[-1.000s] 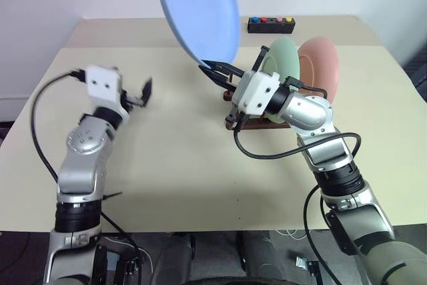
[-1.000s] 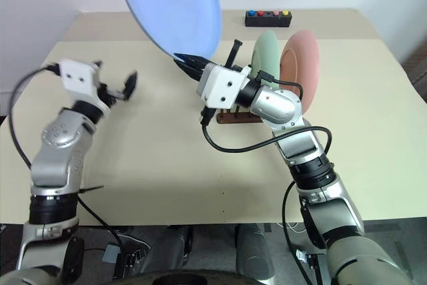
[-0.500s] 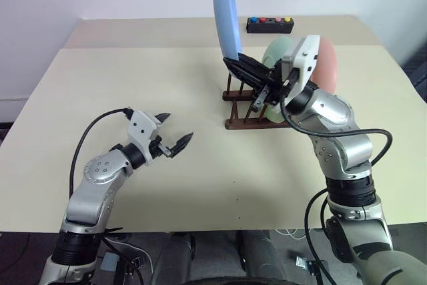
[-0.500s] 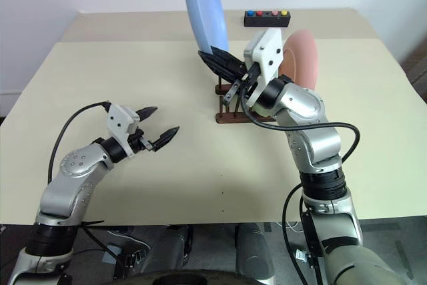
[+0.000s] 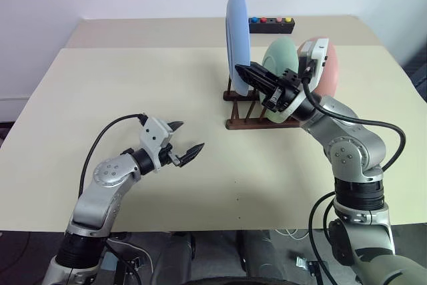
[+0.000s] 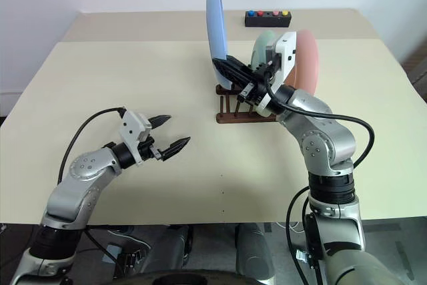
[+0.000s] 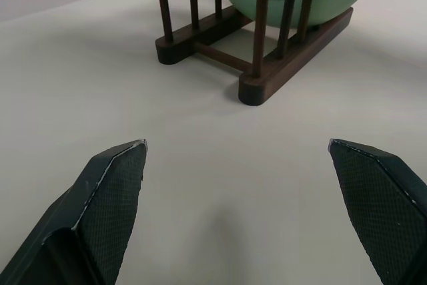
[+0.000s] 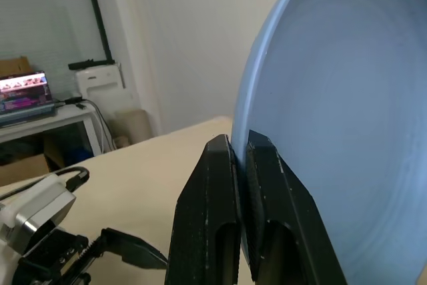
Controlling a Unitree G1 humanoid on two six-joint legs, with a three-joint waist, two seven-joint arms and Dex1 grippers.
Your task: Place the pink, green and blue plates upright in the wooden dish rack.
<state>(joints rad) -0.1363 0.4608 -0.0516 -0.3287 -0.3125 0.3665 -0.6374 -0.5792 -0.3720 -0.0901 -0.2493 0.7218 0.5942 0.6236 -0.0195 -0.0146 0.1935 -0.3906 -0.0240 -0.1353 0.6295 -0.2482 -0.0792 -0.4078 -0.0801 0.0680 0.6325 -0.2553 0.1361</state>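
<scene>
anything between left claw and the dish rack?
Nothing: bare table between the open left claw and the wooden dish rack, per left wrist view.

The wooden dish rack (image 5: 257,108) stands on the worktop (image 5: 133,91) right of frame centre, with two plates upright in its right part, the green plate (image 5: 283,58) left of the pink plate (image 5: 328,71). The blue plate (image 5: 237,41) is held on edge above the rack's left end by the right end effector (image 5: 248,75), and the button box (image 5: 271,25) lies behind at the top. The left end effector (image 5: 185,139) hangs over the worktop at lower left, well apart from the rack.
</scene>
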